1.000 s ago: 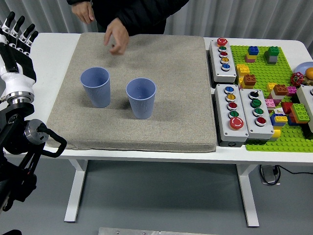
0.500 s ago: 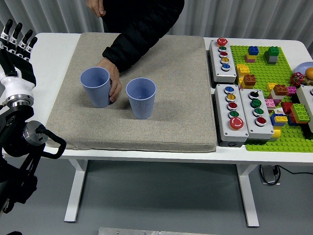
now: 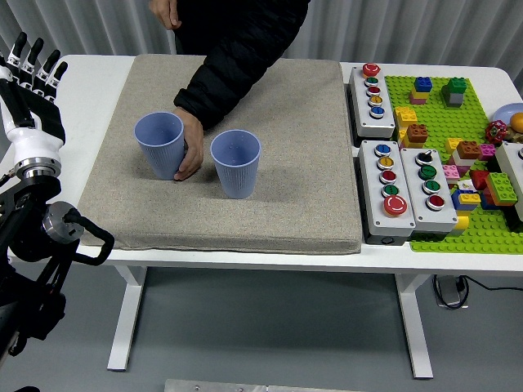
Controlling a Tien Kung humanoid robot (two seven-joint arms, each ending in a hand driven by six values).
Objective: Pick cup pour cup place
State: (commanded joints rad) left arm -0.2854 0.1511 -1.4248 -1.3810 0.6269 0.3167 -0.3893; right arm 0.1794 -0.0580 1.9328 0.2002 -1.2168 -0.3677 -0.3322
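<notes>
Two blue ribbed cups upright on the grey mat (image 3: 245, 220), side by side and apart: left cup (image 3: 159, 144), right cup (image 3: 236, 162) a little nearer. Both open-mouthed; contents too hard to tell from here. A person's hand (image 3: 190, 151), reaching in from the far side in a dark sleeve (image 3: 237, 61), wrapped against the right flank of the left cup, fingers touching its wall, in the gap between the two cups.

Robot's left hand (image 3: 31, 69) raised at the far left edge of the surface (image 3: 90, 90), well clear of both cups, fingers extended and slightly fanned, holding nothing, touching nothing. Right arm out of view.

Step hard to fix: cups standing like this fit either a setup ahead of a pick or a finished pour with the cup set back. No cup in the robot's grasp either way. Any reach toward the cups calling for the person's hand to be clear of the left cup.

Button boxes (image 3: 400, 180) and a green brick baseplate (image 3: 462, 147) to the right, well apart.
</notes>
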